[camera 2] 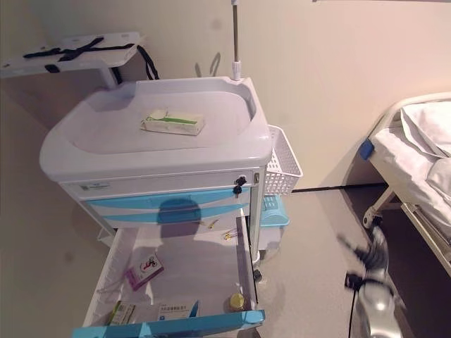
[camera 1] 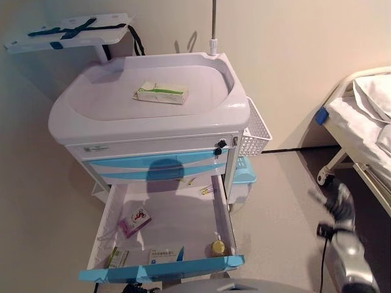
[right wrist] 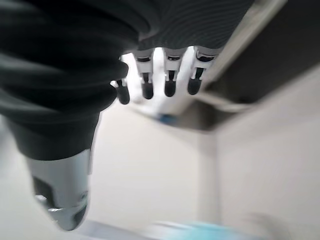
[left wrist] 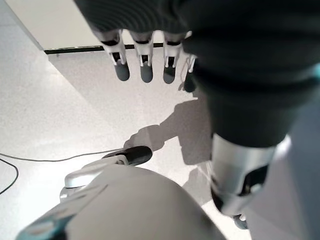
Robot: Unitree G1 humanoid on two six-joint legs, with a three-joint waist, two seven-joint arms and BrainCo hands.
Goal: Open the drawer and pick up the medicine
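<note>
The cart's bottom drawer [camera 1: 177, 213] stands pulled out, its blue front [camera 1: 162, 268] nearest me. Inside lie a pink box [camera 1: 135, 222], a white box [camera 1: 165, 255], a green box [camera 1: 118, 257], a small yellow bottle [camera 1: 218, 248] and small vials [camera 1: 206, 190]. A white-and-green medicine box [camera 1: 160, 93] lies on the cart top [camera 1: 91, 116]. My right hand [camera 1: 339, 204] is off to the right of the cart, over the floor; in its wrist view [right wrist: 150, 65] its fingers are straight and empty. My left hand [left wrist: 165, 50] shows in its wrist view and at the bottom edge of the left eye view, open and empty over the floor.
A hospital bed [camera 1: 366, 116] stands at the right. A white wire basket [camera 1: 255, 131] and a blue bin [camera 1: 246, 171] hang on the cart's right side. A pole [camera 1: 213, 24] rises behind the cart. A white shelf [camera 1: 67, 30] is at the upper left.
</note>
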